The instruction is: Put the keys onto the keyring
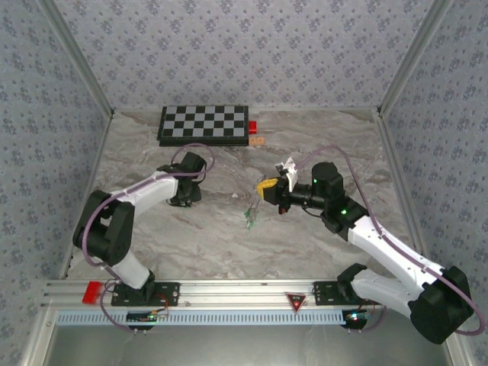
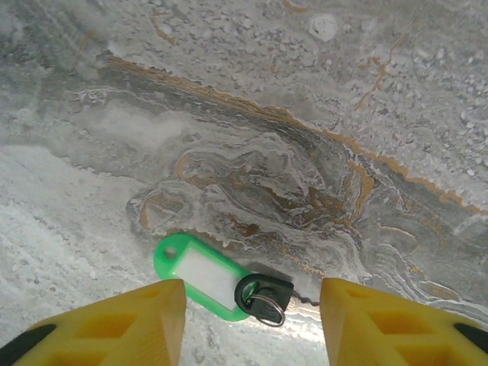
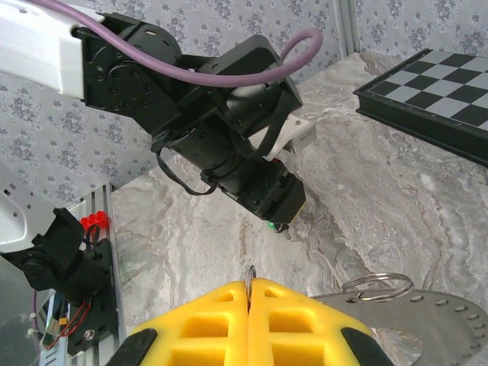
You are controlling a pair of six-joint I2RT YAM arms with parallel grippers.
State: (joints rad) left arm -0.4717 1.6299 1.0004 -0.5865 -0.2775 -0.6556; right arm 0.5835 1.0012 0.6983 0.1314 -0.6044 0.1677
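Because the key [image 2: 204,274] is a small thing of thin plastic and metal, it is judged to be light, stiff and apt to skid on the smooth tabletop [image 2: 320,114] when nudged. It is seen lying flat between the fingers of the left gripper [image 2: 252,305], with its green tag toward one finger and its dark head and short shaft near the middle of the gap. The left gripper is held partly open, astride the key, and nothing is gripped by it; no contact with either finger is seen. The tag is judged the better place to be taken hold of, since it is broad and flat, while the shaft is slick and small.

The right gripper [image 3: 250,305] is closed fully, and a thin wire loop, taken to be the keyring [image 3: 250,273], is pinched on edge at the seam of its fingers. The ring is judged stiff and slippery, so a firm pinch is needed. A small cluster of green keys [image 1: 250,217] is seen below that gripper; it hangs from the ring.
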